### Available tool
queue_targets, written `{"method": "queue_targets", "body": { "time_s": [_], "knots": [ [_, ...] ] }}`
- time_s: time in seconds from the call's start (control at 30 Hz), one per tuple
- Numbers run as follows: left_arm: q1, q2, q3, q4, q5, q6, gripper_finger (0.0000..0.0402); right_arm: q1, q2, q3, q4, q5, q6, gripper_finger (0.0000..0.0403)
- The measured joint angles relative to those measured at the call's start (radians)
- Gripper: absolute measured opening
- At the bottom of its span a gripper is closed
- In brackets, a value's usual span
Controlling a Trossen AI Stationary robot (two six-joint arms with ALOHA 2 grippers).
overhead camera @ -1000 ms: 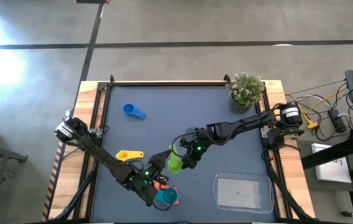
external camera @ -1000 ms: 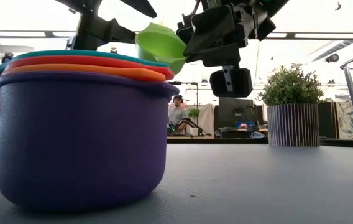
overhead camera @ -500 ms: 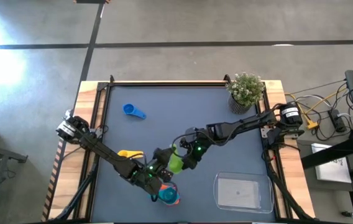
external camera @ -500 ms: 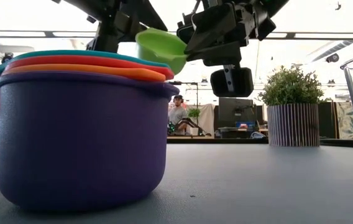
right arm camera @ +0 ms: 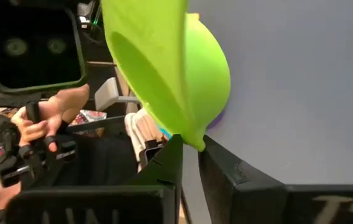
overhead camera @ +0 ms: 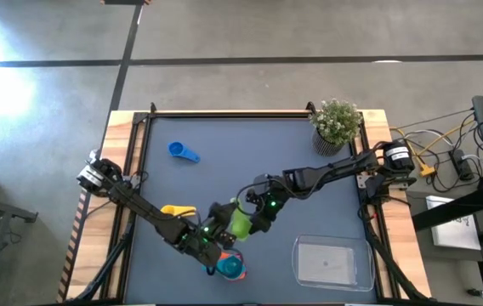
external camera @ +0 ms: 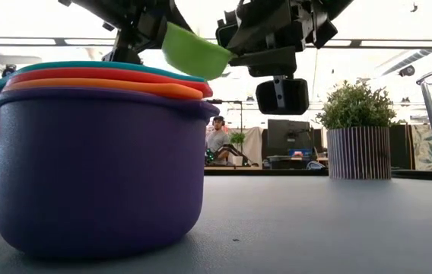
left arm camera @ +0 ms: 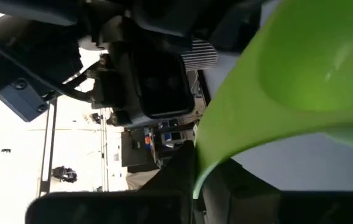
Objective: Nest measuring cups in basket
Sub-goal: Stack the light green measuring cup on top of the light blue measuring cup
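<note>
no legible writing | both grippers pinch green cup (overhead camera: 239,223) midair

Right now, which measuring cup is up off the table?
The green cup: it is in the air between both arms' fingers, above the purple stack. The blue cup and the yellow cup lie loose on the table.
</note>
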Motion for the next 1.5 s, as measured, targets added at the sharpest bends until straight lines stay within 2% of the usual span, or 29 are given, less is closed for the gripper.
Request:
{"method": "queue_targets", "body": {
  "time_s": [0.3, 0.4, 0.5, 0.57, 0.7, 0.8, 0.93, 1.03, 1.17, 1.5],
  "knots": [
    [-0.007, 0.0, 0.0, -0.1, -0.008, -0.104, 0.0001, 0.014, 0.0, 0.0, -0.018, -0.094, 0.012, 0.0091],
    [-0.013, 0.0, 0.0, -0.138, -0.008, -0.149, 0.0001, 0.015, -0.001, 0.0, -0.016, -0.097, 0.002, 0.0105],
    [-0.024, -0.001, 0.0, -0.19, 0.003, -0.241, 0.0001, 0.015, -0.011, 0.0, -0.019, -0.094, -0.038, 0.0114],
    [-0.039, -0.01, 0.0, -0.231, 0.057, -0.339, 0.0001, 0.017, -0.031, 0.0, -0.032, -0.082, -0.071, 0.0116],
    [-0.075, -0.056, 0.0, -0.329, 0.236, -0.589, 0.0001, 0.02, -0.098, 0.0, -0.105, 0.031, -0.156, 0.0117],
    [-0.098, -0.086, 0.0, -0.388, 0.341, -0.74, 0.0001, 0.019, -0.164, 0.0, -0.169, 0.168, -0.24, 0.0114],
    [-0.133, -0.089, 0.0, -0.379, 0.437, -0.814, 0.0001, 0.021, -0.254, 0.0, -0.228, 0.37, -0.34, 0.0111],
    [-0.154, -0.07, 0.0, -0.378, 0.443, -0.846, 0.0001, 0.025, -0.306, 0.0, -0.258, 0.463, -0.386, 0.0113],
    [-0.167, -0.039, 0.0, -0.354, 0.435, -0.858, 0.0, 0.028, -0.342, -0.009, -0.255, 0.515, -0.39, 0.0112],
    [-0.164, 0.047, 0.018, -0.299, 0.433, -0.848, 0.0, 0.028, -0.289, -0.022, -0.253, 0.511, -0.384, 0.0102]
  ]
}}
